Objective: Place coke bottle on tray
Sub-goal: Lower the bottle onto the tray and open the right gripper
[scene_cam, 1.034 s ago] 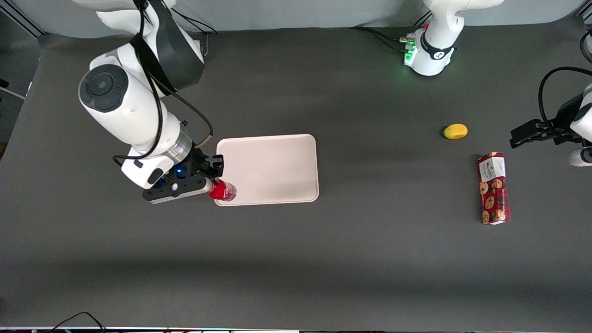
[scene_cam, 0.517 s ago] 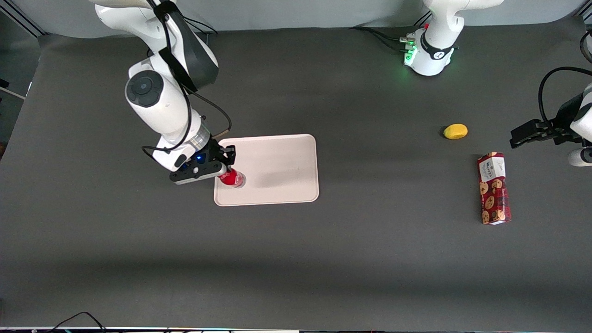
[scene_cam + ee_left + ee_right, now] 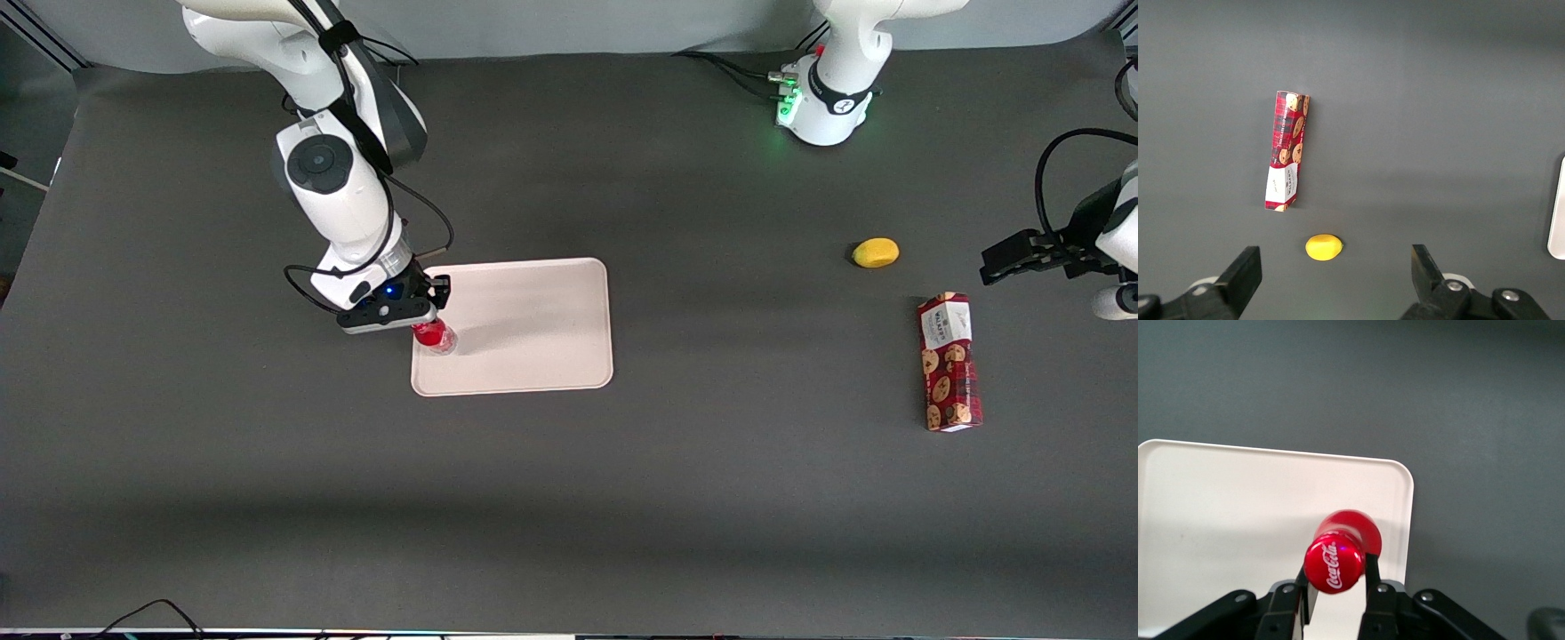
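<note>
two fingers [image 3: 1336, 587] clamp the coke bottle [image 3: 1335, 561] at the neck, upright over the tray [image 3: 1238, 507] edge nr the working arm.

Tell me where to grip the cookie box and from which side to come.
Come straight down on the cookie box: it lies flat, and its narrow width at mid-length likely suits two fingers. The hand is shut on the coke bottle over the tray.

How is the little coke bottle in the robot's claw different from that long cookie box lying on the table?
The coke bottle is small and round; the cookie box is long and flat-sided. The bottle stands upright over the tray, clamped at its neck by the gripper; the box lies flat on the bare table, untouched, toward the parked arm's end. The bottle has a clear base; the box shows cookie pictures. Both are mostly red.
</note>
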Motion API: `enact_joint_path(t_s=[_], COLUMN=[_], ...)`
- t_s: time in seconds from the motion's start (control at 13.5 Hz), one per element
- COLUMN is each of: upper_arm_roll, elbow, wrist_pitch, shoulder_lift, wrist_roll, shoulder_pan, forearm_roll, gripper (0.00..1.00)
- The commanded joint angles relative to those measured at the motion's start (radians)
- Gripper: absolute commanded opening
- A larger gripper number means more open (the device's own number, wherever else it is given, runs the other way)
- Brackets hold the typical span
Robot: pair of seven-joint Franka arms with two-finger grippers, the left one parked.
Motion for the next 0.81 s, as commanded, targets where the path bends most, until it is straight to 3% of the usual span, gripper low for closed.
enact_joint_path(t_s=[0.0,0.15,0.3,0.74], upper_arm_roll=[0.01,0.01,0.011,0.01], elbow=[-0.072,-0.074,-0.076,-0.102], wrist_pitch=[0.09,0.098,0.099,0.199], shoulder_lift=[-0.043,-0.034,-0.02,0.021], wrist_roll=[0.054,0.054,0.054,0.086], shoulder_pan=[-0.003,-0.003,-0.004,-0.015], forearm_roll=[-0.033,-0.035,-0.082,-0.089], gripper=[0.0,0.0,0.0,0.0])
